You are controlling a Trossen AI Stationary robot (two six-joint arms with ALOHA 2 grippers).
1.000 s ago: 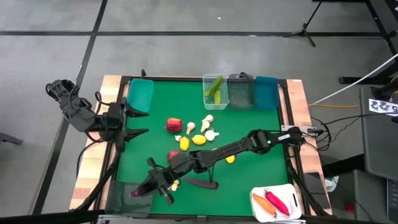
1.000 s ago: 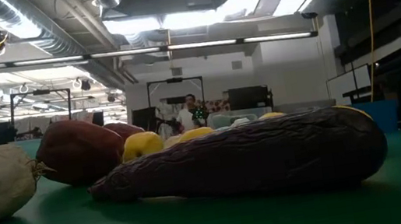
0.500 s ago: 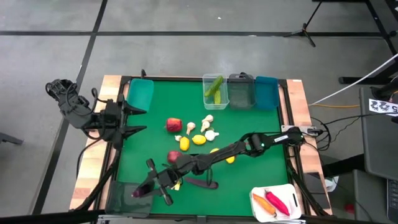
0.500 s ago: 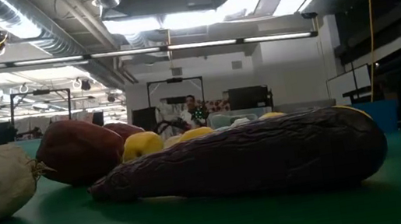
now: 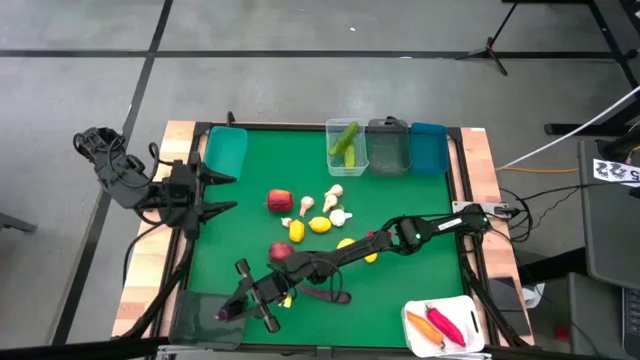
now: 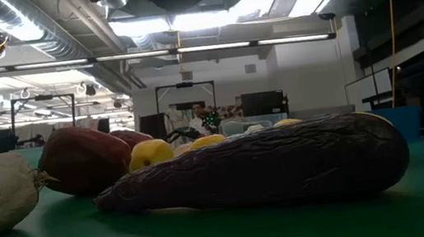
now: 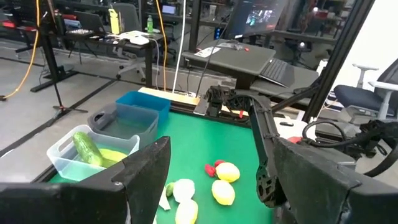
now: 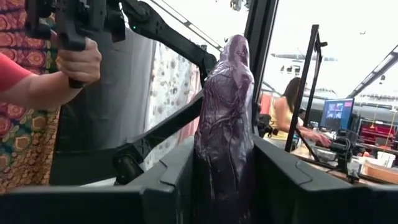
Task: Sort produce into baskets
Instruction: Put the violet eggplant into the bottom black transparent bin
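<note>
1. Two arms show: the left gripper (image 5: 218, 192), fingers spread and empty, has barely moved at the table's left edge beside the teal basket (image 5: 226, 152).
2. Over the last second the right gripper (image 5: 232, 308), pinching a purple eggplant (image 8: 225, 118), has turned near the dark grey basket (image 5: 203, 312) and keeps its hold.
3. A second eggplant (image 5: 322, 294) lies beside its arm; apples (image 5: 281, 200), lemons (image 5: 319, 224) and garlic (image 5: 333, 192) wait mid-table.

No words, numbers or brand names clear enough to read anywhere, only a black-and-white patterned tag (image 5: 614, 170) at the right edge of the high view, with marks too small to make out.
</note>
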